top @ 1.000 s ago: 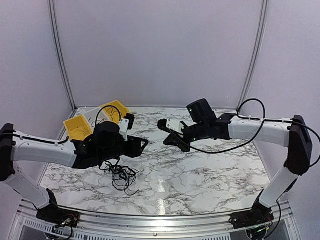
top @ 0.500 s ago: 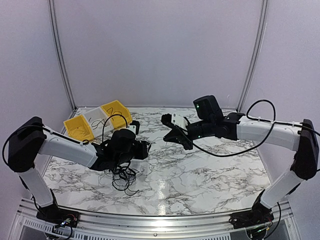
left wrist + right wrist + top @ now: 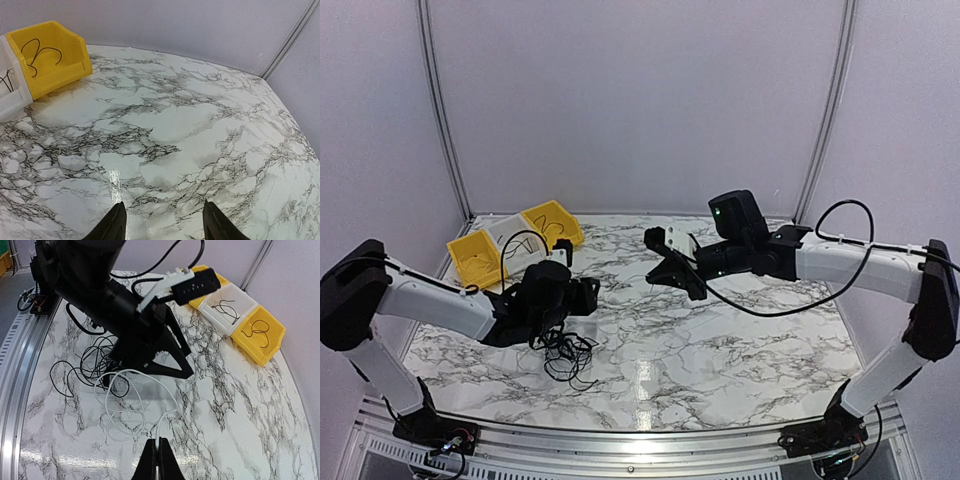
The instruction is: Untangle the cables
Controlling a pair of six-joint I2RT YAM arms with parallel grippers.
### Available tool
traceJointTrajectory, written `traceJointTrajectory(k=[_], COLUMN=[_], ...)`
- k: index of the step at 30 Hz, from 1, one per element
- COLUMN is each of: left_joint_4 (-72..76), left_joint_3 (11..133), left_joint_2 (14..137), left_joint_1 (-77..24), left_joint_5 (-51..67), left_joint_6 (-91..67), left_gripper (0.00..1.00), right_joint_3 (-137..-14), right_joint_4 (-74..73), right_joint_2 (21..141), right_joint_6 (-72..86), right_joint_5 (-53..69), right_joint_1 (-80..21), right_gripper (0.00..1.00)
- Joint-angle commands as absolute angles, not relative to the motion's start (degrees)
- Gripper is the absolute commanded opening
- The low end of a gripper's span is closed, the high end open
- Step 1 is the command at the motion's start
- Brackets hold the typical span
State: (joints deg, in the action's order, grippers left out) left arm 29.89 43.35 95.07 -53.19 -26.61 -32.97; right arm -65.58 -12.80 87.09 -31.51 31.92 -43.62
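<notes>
A tangle of thin black cables (image 3: 565,352) lies on the marble table just in front of my left arm; it also shows in the right wrist view (image 3: 82,365). My right gripper (image 3: 159,442) is shut on the end of a thin white cable (image 3: 120,407), whose loops hang over the table beside the black tangle. In the top view my right gripper (image 3: 658,275) is raised at mid table. My left gripper (image 3: 165,227) is open and empty, low over bare marble. In the top view it (image 3: 595,290) sits just above the tangle.
Three bins stand at the back left: a yellow one (image 3: 475,257), a white one (image 3: 510,235) and a yellow one (image 3: 555,220). The yellow bin (image 3: 47,55) and the white bin (image 3: 227,302) each hold a black cable. Walls enclose the table.
My left arm has swung and its gripper has drawn back left toward the tangle. My right gripper rose slightly and moved right, then held still.
</notes>
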Motion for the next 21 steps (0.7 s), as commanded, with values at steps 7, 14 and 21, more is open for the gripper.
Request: traceJointTrajectory(k=[7,14,21], left_joint_4=[26.93,27.86,27.87], left_joint_3=[37.20,42.66,47.35], left_joint_2=[79.14,84.42,92.50], left_joint_1=[-53.54,-54.99,-55.02], left_joint_5=[-23.93,-10.03,-12.29], left_joint_6=[-25.03,-22.98,-23.82], left_gripper=[0.57,0.59,0.59], right_joint_3=[-65.35,-65.39,-65.31], right_joint_4=[-10.49,-10.35,-10.49], right_joint_2=[88.71,89.88,89.80], right_joint_6=[-30.66,-30.78,-31.05], right_joint_5=[25.53,25.31,25.26], right_joint_1=[-43.64,-43.74,-43.71], right_gripper=[0.00,0.00,0.00])
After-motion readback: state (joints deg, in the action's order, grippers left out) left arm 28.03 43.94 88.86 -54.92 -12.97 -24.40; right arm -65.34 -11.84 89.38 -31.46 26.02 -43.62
